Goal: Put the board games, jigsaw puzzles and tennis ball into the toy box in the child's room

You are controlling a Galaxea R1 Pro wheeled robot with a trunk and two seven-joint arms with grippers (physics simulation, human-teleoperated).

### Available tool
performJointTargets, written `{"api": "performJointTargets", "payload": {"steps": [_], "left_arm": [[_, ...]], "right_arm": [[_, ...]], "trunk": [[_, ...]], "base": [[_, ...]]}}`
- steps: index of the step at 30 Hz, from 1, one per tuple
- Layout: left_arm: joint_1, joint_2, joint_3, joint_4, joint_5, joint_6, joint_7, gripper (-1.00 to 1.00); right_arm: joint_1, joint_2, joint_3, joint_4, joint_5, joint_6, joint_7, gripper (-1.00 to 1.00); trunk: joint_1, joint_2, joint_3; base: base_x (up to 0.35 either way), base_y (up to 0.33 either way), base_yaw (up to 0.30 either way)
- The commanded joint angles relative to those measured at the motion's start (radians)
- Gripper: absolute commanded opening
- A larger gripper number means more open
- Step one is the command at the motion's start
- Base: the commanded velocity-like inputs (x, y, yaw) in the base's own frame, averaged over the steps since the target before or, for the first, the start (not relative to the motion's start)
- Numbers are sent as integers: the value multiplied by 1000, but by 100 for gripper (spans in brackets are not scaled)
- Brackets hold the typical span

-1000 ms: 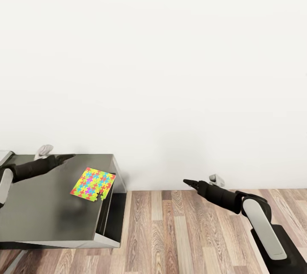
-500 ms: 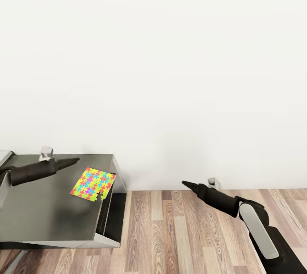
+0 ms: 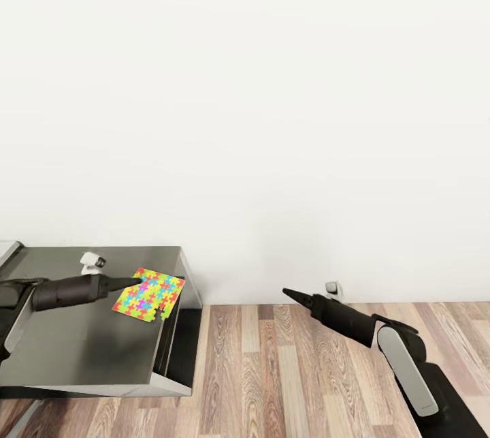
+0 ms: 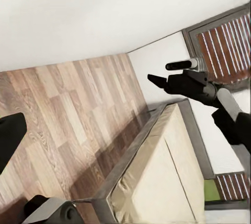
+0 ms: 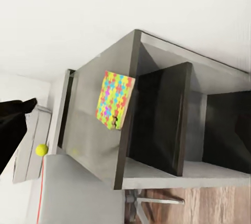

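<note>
The left claw (image 3: 133, 281) reaches out well above the dark grey cabinet top of the desk (image 3: 75, 342), its tips still clear of the thin, brightly coloured jigsaw puzzle sheet (image 3: 149, 293), presumably to pick it up. Whether its fingers stand wide or narrow I cannot tell. The puzzle lies flat at the cabinet's far right corner, slightly overhanging the edge, which may ease a pinch from the side. Over the wood-plank floor (image 3: 292, 370) to the right, the right claw (image 3: 288, 292) hangs idle and is wide open, holding nothing. A yellow tennis ball (image 5: 41, 150) sits farther left on the desk.
</note>
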Motion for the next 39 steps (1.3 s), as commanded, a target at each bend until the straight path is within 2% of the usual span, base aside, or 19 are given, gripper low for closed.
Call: {"api": "performJointTargets", "payload": {"steps": [1,3,10,17,25,39], "left_arm": [[1,3,0,-2,0,10,-18,100],[4,14,0,-4,0,10,-50,100],[7,28,1,-6,0,8,-50,100],[7,29,2,-7,2,8,-50,100],[7,29,3,-8,4,8,-50,100],[7,27,3,-10,6,8,-50,100]], "right_arm": [[0,-1,3,2,-1,0,2,100],[0,-4,8,2,1,-9,4,100],[1,-2,11,-5,3,-20,6,100],[1,-2,12,-5,4,-23,6,100],[1,-2,14,-1,3,-65,20,100],[9,-4,11,-7,4,-71,38,100]], "trunk": [[1,-2,-2],[1,-2,-2],[1,-2,0],[1,-2,9],[1,-2,22],[1,-2,46]], "base": [[0,0,0],[0,0,0],[0,0,0],[-16,0,0],[-19,0,0],[-1,0,0]]}}
